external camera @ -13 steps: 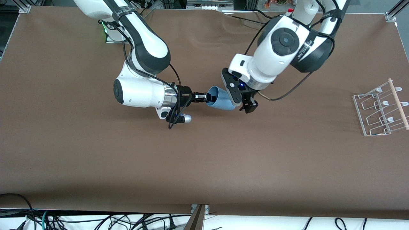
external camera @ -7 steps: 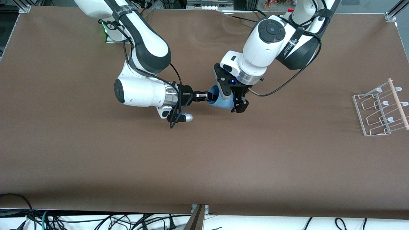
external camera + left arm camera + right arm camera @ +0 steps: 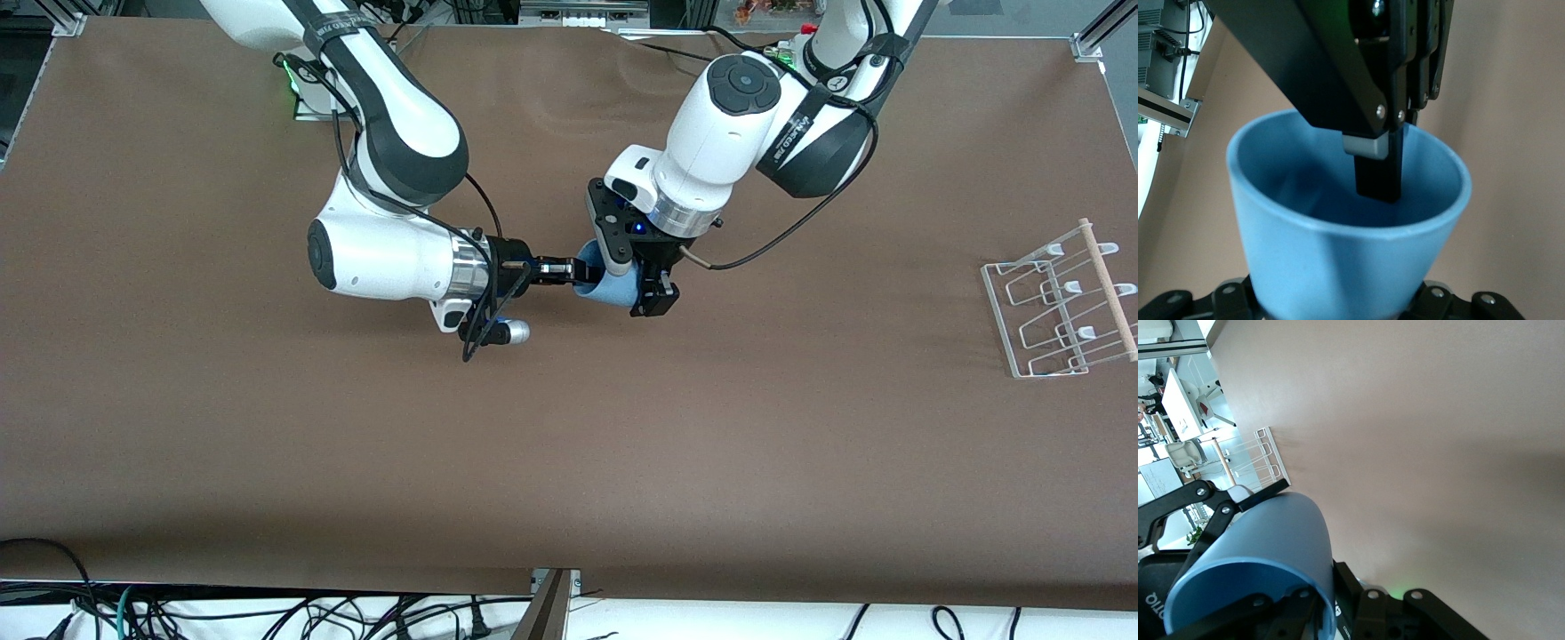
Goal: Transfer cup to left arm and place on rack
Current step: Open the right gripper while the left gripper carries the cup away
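The light-blue cup (image 3: 612,289) lies on its side in the air over the middle of the table. My right gripper (image 3: 576,270) is shut on its rim, with one finger (image 3: 1378,175) inside the cup (image 3: 1338,267). My left gripper (image 3: 633,279) is open, and its fingers (image 3: 1213,503) straddle the cup's body (image 3: 1275,540) near the base. In the left wrist view its own fingertips are hidden by the cup. The rack (image 3: 1058,302) stands at the left arm's end of the table and also shows in the right wrist view (image 3: 1261,460).
The brown table (image 3: 569,444) is bare round the arms. A thick black cable (image 3: 782,240) loops from the left wrist. A green-lit box (image 3: 302,89) sits by the right arm's base. Loose cables (image 3: 267,613) hang below the table's near edge.
The left gripper has moved toward the right arm's end and slid along the cup, so its fingers now straddle the body. The right gripper holds the cup almost still.
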